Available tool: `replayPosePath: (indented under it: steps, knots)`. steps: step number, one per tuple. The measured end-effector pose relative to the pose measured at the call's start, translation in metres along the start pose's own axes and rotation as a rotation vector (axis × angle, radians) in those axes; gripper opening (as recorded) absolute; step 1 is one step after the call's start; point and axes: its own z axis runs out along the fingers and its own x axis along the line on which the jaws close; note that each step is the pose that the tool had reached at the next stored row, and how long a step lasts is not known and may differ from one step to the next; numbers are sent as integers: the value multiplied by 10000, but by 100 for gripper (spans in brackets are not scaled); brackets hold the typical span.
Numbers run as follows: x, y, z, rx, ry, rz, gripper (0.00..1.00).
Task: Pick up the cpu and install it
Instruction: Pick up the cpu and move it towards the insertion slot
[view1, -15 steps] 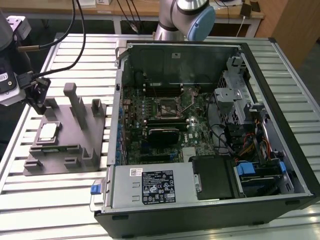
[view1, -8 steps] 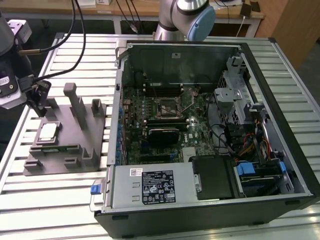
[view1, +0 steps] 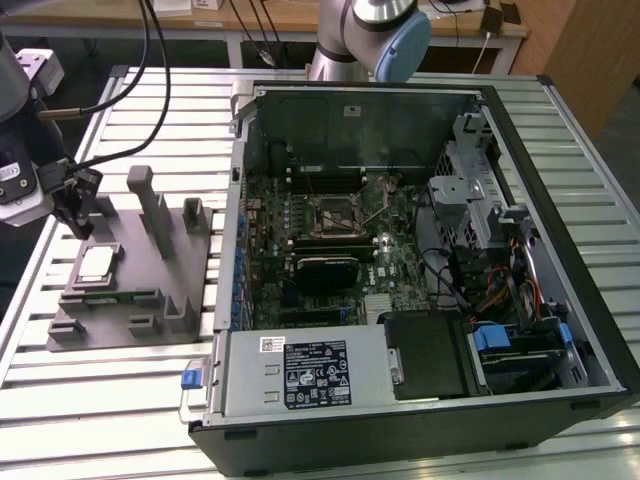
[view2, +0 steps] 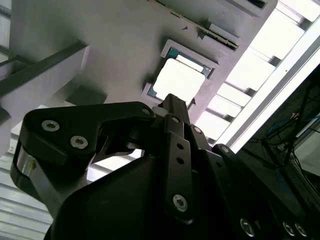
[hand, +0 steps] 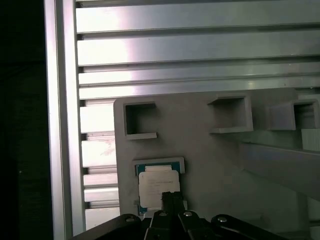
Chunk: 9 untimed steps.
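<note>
The gripper (hand: 171, 195) hung closed, empty, hiding one edge of the cpu (hand: 152, 184) — grey fixture (hand: 215, 165) walls close around.

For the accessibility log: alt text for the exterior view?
A robot gripper hangs close over a silver cpu lying in a grey fixture block on a slatted metal table, at the exterior view's left. To the right lies an open computer case, its motherboard socket exposed.
</note>
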Motion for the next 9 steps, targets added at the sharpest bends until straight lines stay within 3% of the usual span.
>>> replayPosePath:
  steps: [9]
  knots:
    - [11, -31, 102, -1, 0, 0, 11]
